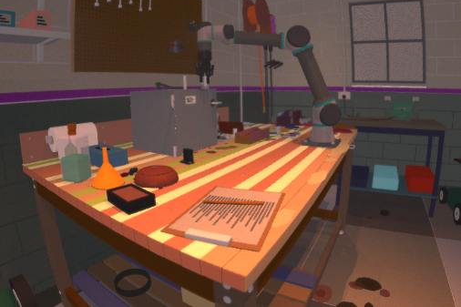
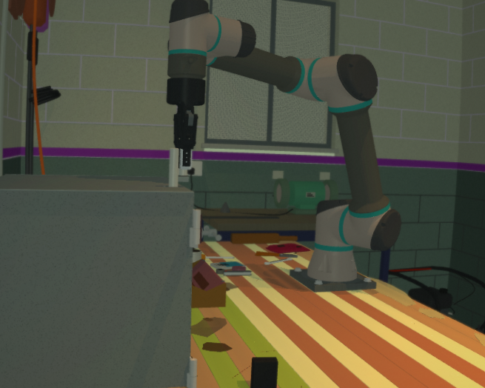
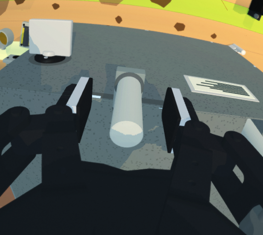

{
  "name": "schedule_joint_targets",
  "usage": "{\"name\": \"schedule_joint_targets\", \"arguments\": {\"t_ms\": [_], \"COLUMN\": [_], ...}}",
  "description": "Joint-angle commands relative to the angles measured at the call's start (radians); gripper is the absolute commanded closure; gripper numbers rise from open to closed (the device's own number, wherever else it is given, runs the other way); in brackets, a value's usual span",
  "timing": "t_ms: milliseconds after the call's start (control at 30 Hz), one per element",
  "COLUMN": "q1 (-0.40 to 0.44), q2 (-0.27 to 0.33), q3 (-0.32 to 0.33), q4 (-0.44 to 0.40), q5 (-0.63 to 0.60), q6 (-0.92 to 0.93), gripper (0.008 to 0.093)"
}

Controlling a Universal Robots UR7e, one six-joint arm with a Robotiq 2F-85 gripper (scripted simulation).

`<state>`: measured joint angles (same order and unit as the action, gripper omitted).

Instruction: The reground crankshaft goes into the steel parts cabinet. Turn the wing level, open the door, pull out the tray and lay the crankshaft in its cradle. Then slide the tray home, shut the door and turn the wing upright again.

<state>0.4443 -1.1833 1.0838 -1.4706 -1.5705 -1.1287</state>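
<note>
The crankshaft is not in sight. The grey steel cabinet (image 1: 173,120) stands on the bench with its door closed. A white upright peg (image 3: 126,109) rises from the cabinet's top near the front edge. My gripper (image 3: 126,109) is straight above the top with the peg between its fingers. The gripper (image 2: 185,156) is open and holds nothing. A white square wing plate (image 3: 50,37) stands on a round pivot on the cabinet's door. A label plate (image 3: 220,91) sits on the door to the right.
A black tray (image 1: 130,197) lies near the bench's front, with an orange funnel (image 1: 106,170), a red dome (image 1: 156,176) and a clipboard (image 1: 227,216) close by. A small black block (image 1: 187,156) stands before the cabinet. A brown box (image 2: 207,284) sits beside the cabinet.
</note>
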Motion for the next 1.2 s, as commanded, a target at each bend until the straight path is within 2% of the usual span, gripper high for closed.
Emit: {"name": "schedule_joint_targets", "arguments": {"t_ms": [0,433,933,1167], "q1": [0.0,0.0,0.0,0.0], "q2": [-0.001,0.0,0.014,0.016], "q3": [0.0,-0.009,-0.112,-0.126], "q4": [0.0,0.007,0.097,0.109], "q5": [0.0,0.0,0.0,0.0], "q6": [0.0,0.0,0.0,0.0], "gripper": [0.0474,0.0474,0.0474,0.0474]}}
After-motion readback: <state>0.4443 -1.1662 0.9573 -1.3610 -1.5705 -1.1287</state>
